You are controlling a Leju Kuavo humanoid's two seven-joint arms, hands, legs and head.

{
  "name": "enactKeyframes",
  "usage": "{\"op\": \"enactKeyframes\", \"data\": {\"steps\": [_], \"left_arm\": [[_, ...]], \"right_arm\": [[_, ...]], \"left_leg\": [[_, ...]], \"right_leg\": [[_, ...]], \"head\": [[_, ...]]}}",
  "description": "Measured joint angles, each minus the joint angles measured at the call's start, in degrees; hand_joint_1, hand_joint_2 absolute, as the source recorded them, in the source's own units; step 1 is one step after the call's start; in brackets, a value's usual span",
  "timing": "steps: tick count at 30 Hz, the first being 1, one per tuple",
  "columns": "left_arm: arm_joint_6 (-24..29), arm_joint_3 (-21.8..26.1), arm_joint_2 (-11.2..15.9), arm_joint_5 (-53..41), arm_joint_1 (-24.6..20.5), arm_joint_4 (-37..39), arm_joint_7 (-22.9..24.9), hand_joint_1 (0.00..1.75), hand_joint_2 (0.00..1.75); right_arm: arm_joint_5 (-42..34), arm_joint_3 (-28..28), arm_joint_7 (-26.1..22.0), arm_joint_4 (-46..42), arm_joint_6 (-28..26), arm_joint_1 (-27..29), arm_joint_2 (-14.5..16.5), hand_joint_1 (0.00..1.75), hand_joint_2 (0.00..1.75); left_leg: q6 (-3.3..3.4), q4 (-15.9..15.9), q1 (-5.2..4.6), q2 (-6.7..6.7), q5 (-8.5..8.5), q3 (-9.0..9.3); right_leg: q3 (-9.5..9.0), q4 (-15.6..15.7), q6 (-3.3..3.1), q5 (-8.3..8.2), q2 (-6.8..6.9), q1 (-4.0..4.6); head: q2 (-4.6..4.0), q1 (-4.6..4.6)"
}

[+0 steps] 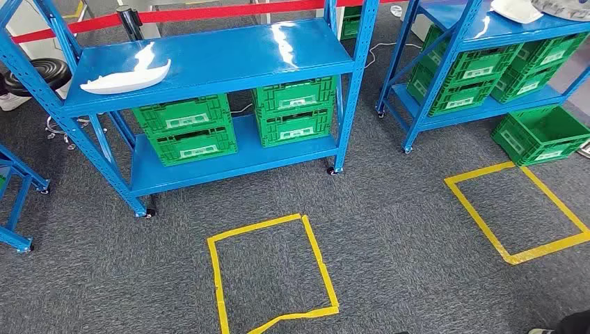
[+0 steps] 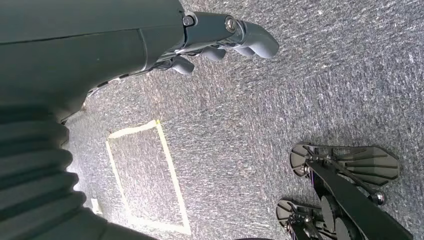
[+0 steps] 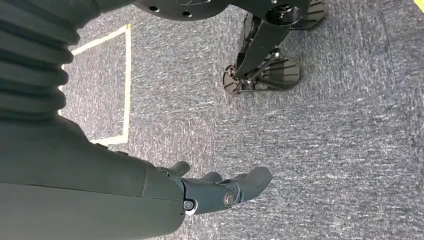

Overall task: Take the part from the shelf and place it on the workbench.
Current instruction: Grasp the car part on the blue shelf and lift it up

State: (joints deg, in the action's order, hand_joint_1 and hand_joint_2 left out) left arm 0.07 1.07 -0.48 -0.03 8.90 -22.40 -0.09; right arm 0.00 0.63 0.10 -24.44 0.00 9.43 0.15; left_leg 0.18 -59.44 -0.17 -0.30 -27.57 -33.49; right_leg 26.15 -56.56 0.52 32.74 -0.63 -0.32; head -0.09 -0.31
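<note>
Task not begun: white part (image 1: 125, 78) lay untouched on shelf (image 1: 229, 52) at ten o'clock, while left hand (image 2: 220, 42) and right hand (image 3: 220, 187) hung empty, fingers loosely spread.

We look down on a blue metal shelf unit (image 1: 209, 56) on castors, standing on grey carpet (image 1: 389, 223). On its top shelf, near the left end, lies a white moulded part (image 1: 125, 78), long and curved. Below it, on the lower shelf, sit green plastic crates (image 1: 184, 129) in two stacks. A second blue shelf unit (image 1: 480, 35) stands to the right with more green crates (image 1: 480, 73). Two yellow tape squares (image 1: 271, 275) mark the carpet. A red barrier tape (image 1: 209, 12) runs behind.
</note>
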Motion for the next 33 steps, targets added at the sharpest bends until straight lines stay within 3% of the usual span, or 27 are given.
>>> {"op": "enactKeyframes", "data": {"steps": [10, 23, 27, 33], "left_arm": [[0.04, 0.78, -0.13, -0.54, -0.29, -0.03, -0.06, 0.00, 1.75], [4.22, 12.36, -3.19, -17.70, -3.38, 1.84, -2.21, 0.00, 1.75], [6.03, 16.39, -4.05, -23.65, -4.41, 2.58, -3.66, 0.00, 0.00], [7.34, 23.77, -4.80, -31.88, -7.62, 3.68, -7.24, 0.00, 0.00]], "right_arm": [[0.32, -0.01, -0.09, 0.14, -0.11, -0.66, 0.16, 0.00, 1.75], [9.22, -3.99, -1.34, 3.07, -4.81, -3.10, 1.39, 0.00, 1.75], [11.79, -5.98, -1.82, 3.86, -6.87, -3.83, 2.15, 0.00, 0.00], [14.64, -10.03, -3.60, 5.30, -8.94, -5.54, 3.99, 0.00, 0.00]], "left_leg": [[-0.03, 0.19, 0.02, -0.03, 0.01, 0.23], [-0.06, 0.19, 0.02, -0.10, 0.05, 0.29], [-0.07, 0.19, 0.03, -0.10, 0.05, 0.31], [-0.10, 0.20, 0.05, -0.10, 0.11, 0.32]], "right_leg": [[-0.18, -0.02, 0.02, 0.07, 0.03, 0.04], [-0.26, -0.02, 0.03, 0.09, 0.14, 0.02], [-0.27, -0.02, 0.03, 0.09, 0.14, 0.03], [-0.28, -0.03, 0.03, 0.09, 0.14, 0.04]], "head": [[0.00, -0.01], [0.00, 0.00], [0.00, 0.00], [0.00, 0.00]]}}
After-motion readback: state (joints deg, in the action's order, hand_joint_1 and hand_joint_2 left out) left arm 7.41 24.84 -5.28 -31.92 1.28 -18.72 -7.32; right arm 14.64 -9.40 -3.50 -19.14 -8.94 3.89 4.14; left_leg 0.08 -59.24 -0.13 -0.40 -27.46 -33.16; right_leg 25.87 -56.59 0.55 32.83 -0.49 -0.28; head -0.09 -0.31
